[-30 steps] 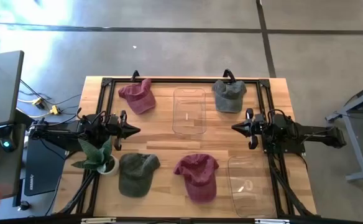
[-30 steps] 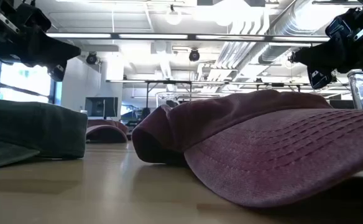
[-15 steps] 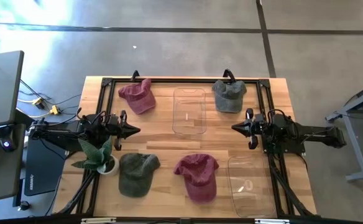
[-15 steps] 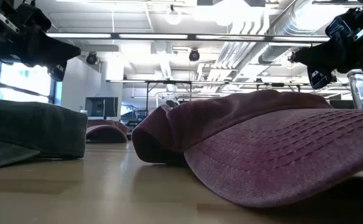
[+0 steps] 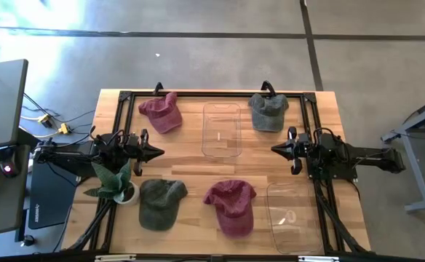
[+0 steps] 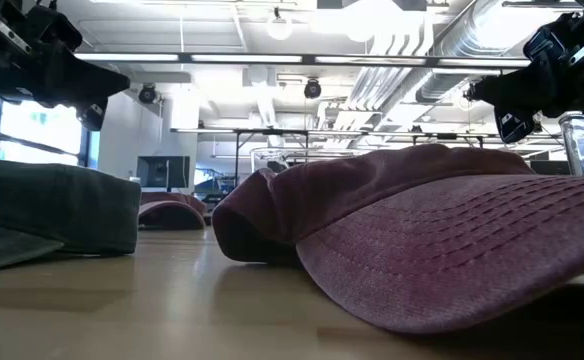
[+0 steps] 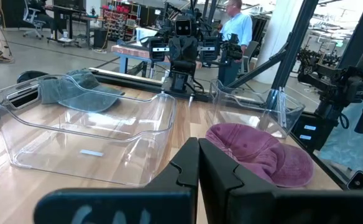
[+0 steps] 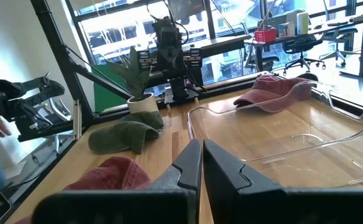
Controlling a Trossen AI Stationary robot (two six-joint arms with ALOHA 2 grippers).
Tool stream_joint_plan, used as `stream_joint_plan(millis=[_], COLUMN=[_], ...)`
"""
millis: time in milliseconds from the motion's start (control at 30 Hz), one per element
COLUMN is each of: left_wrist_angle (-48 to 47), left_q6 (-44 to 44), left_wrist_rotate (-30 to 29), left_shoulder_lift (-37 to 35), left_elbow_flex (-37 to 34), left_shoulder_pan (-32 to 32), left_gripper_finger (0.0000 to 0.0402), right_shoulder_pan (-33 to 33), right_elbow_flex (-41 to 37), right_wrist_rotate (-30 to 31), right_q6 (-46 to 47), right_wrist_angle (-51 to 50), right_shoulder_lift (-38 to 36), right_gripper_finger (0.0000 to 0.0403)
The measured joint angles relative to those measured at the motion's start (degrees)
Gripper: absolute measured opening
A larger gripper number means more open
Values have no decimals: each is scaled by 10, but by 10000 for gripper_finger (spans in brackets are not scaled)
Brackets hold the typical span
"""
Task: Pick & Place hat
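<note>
Four hats (image 5: 229,206) around central bin (image 5: 221,131)

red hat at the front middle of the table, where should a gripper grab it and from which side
Probably the domed crown of the red hat, from straight above. It lies flat on the table with the brim pointing to the front edge, so the soft crown bulges up as the part easiest to pinch. The brim lies low against the wood and looks harder to get fingers under.
</note>
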Motion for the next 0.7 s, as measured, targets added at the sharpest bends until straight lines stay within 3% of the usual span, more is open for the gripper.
stream_joint_plan(millis=[267, 400, 567, 700], left_wrist_angle=[5, 28, 45, 110], left_q6=[-11, -91, -194, -211], left_wrist_rotate=[-1, 2, 55, 8], left_shoulder_lift=[0, 0, 0, 31], left_elbow_flex=[0, 0, 5, 29], left_shoulder_pan=[0, 0, 0, 0], left_gripper_finger=[1, 1, 1, 1], right_shoulder_pan=[0, 0, 0, 0], right_elbow_flex=[0, 0, 0, 0], right_wrist_rotate=[0, 0, 0, 0], right_q6=[0, 0, 0, 0], right_wrist_angle=[0, 0, 0, 0], right_shoulder_lift=[0, 0, 0, 0], right_gripper_finger=[12, 12, 12, 12])
